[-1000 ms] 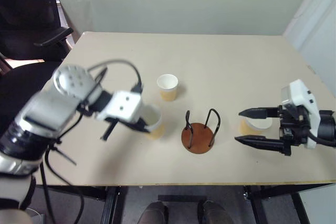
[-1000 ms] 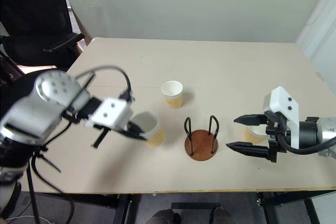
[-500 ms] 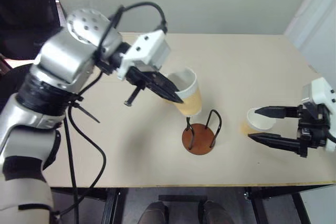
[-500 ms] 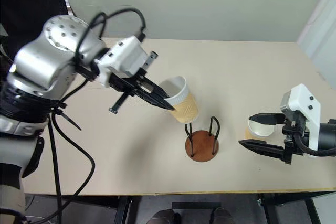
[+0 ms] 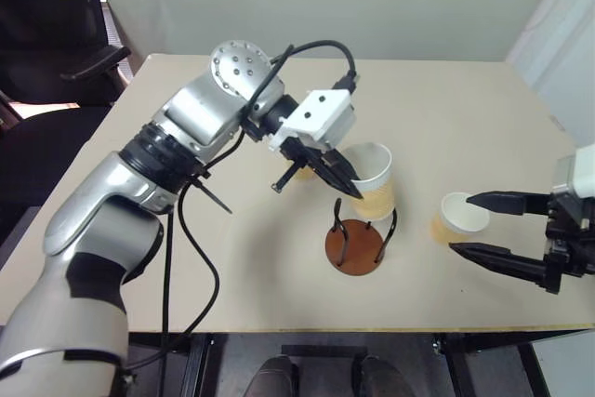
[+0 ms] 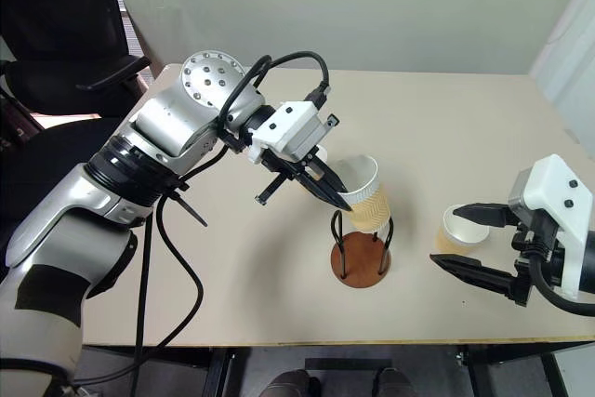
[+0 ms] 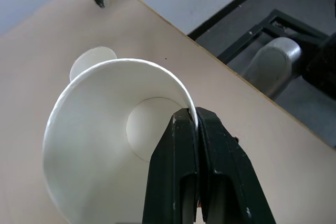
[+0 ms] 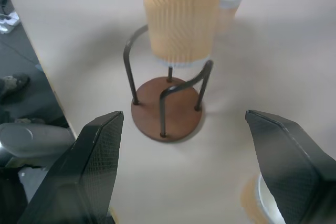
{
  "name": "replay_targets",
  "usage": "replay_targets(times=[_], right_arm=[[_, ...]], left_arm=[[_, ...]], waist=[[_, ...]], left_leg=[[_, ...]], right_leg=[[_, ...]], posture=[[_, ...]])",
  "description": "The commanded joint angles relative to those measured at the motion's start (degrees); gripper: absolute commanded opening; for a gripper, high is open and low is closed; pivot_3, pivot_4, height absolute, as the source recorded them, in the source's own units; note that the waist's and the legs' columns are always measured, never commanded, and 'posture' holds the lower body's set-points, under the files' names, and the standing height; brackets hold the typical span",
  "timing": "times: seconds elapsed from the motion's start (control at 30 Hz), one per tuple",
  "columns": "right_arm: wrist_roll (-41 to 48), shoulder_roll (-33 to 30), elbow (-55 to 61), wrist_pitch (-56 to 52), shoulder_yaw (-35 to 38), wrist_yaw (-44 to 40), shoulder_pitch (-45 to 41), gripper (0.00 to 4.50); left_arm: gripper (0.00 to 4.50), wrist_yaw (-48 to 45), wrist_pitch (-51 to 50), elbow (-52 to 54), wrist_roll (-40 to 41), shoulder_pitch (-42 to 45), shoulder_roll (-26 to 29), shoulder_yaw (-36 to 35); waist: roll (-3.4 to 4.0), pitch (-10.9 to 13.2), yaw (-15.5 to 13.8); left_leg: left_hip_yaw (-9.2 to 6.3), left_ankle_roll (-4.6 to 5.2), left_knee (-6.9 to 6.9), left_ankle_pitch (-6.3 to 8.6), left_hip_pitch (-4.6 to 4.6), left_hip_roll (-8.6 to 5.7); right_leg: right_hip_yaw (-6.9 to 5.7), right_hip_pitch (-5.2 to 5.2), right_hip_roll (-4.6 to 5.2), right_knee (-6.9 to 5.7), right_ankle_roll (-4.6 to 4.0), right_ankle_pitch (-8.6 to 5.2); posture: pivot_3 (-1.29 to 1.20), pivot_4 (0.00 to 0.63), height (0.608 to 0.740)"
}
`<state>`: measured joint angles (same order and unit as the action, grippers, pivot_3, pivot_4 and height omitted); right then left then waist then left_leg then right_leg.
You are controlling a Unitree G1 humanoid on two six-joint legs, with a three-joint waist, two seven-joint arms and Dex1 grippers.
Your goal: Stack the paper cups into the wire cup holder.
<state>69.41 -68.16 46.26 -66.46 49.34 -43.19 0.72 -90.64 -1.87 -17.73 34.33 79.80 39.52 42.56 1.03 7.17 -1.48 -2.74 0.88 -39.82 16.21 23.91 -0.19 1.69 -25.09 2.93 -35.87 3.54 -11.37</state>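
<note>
Head views: the left tool (image 5: 346,180) is pinched shut on the near rim wall of 1 paper cup (image 5: 376,191), carrying it upright and slightly tilted above the wire cup holder (image 5: 361,241), which stands near the middle of the desk (image 5: 232,258). Gripping the rim leaves the tapered bottom free to slide between the wire loops; the cup's base looks level with the loop tops, not yet seated. A second cup (image 6: 462,230) sits on the desk to the right, well below the widely spread fingers of the right tool (image 6: 474,244), which holds nothing and seems to be waiting its turn. A third cup (image 5: 303,170) peeks out behind the left arm, farther away.

Left wrist view: 1 finger (image 7: 173,171) lies inside the cup and the other outside, clamping the thin wall, a hold that could crease the paper if squeezed harder.

Right wrist view: the held cup (image 8: 181,17) hangs over the holder's reddish disc (image 8: 168,114), its bottom just among the loops, so lowering straight down appears to be the next need.
</note>
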Motion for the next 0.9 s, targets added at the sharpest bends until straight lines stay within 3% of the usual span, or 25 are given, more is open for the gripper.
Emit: replay_targets(times=[0.03, 0.2, 0.4, 0.53, 0.7, 0.9], right_arm=[[1.28, -0.21, 0.66, 0.33, 3.59, 0.9, 0.65, 3.87], [-0.59, -1.85, -0.38, 0.87, 3.77, -0.45, 1.13, 3.87], [-5.89, -5.15, -3.38, 0.92, 6.03, -5.78, 1.45, 3.87], [-9.15, -5.98, -4.53, 1.55, 6.37, -8.42, 1.48, 3.87], [-11.67, -5.9, -4.76, 2.88, 3.99, -8.51, 0.72, 3.87], [-19.6, -7.87, -6.68, 6.57, -5.08, -8.23, 1.83, 3.87]], left_arm=[[0.03, -1.86, 3.28, 2.29, -0.37, 0.1, 1.04, 2.86], [0.03, -1.86, 9.04, 2.04, -5.14, -0.73, 0.49, 6.98], [0.03, -1.86, 11.55, 0.83, -10.53, -2.43, -3.42, 5.8], [0.94, -1.86, 10.95, 1.14, -12.0, -3.43, -4.95, 4.0], [2.73, -1.86, 11.24, 0.7, -12.82, -3.75, -6.53, 0.32], [2.73, -1.86, 7.16, -0.37, -11.56, -3.86, -6.34, -7.46]], waist=[[0.0, 0.0, -0.01], [0.0, 0.0, -0.01], [0.0, 0.0, -0.28], [0.03, -0.02, -0.25], [0.04, -0.03, -0.26], [0.07, -0.04, -0.21]], left_leg=[[-0.01, 0.02, -0.07, 0.02, 0.04, 0.0], [0.0, 0.08, -0.24, 0.05, 0.08, -0.02], [-0.01, 0.12, -0.29, 0.04, 0.09, -0.07], [0.01, 0.13, -0.27, 0.05, 0.09, -0.07], [0.01, 0.14, -0.29, 0.05, 0.08, -0.07], [0.03, 0.14, -0.3, 0.05, 0.06, -0.07]], right_leg=[[0.0, 0.0, 0.0, 0.0, 0.03, 0.0], [0.02, 0.03, 0.01, -0.01, 0.13, 0.05], [0.02, 0.07, 0.06, -0.02, 0.16, 0.07], [0.01, 0.07, 0.06, -0.02, 0.16, 0.07], [0.01, 0.07, 0.06, -0.04, 0.16, 0.07], [0.02, 0.07, 0.06, -0.07, 0.17, 0.08]], posture=[[0.0, 0.15, 0.74], [0.0, 0.15, 0.74], [0.0, 0.15, 0.74], [0.0, 0.15, 0.74], [0.0, 0.15, 0.74], [0.0, 0.15, 0.74]])
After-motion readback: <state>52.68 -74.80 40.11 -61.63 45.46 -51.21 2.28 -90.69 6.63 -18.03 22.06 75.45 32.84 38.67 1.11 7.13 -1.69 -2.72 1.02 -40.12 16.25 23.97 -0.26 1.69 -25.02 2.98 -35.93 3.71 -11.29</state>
